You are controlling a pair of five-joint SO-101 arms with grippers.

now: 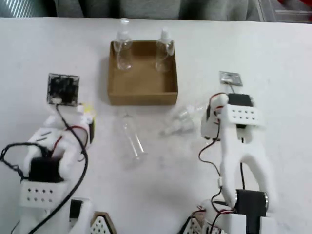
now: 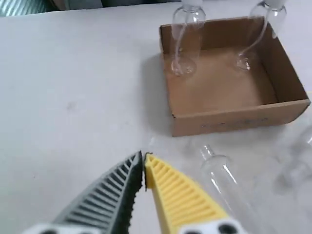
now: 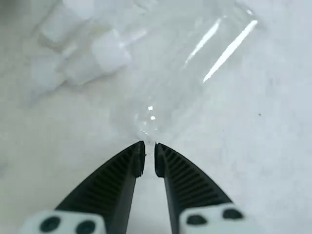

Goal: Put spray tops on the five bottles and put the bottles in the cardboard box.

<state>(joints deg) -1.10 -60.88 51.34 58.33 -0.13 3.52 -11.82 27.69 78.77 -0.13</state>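
Bottle [image 1: 132, 139] lies neck toward box [image 1: 142, 97]; left end effector [image 2: 144, 159], right end effector [image 3: 148, 152] clenched.

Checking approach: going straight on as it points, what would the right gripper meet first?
Probably the clear bottle lying just beyond the right gripper; the spray tops lie off that line. Depth is unclear.

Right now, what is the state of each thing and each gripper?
cardboard box, open, two bottles inside.
one boxed bottle, upright, spray top on.
other boxed bottle, upright, spray top on.
bottle on the table, lying down, no top.
loose spray tops, lying on the table.
left gripper, shut, empty.
right gripper, shut, empty.
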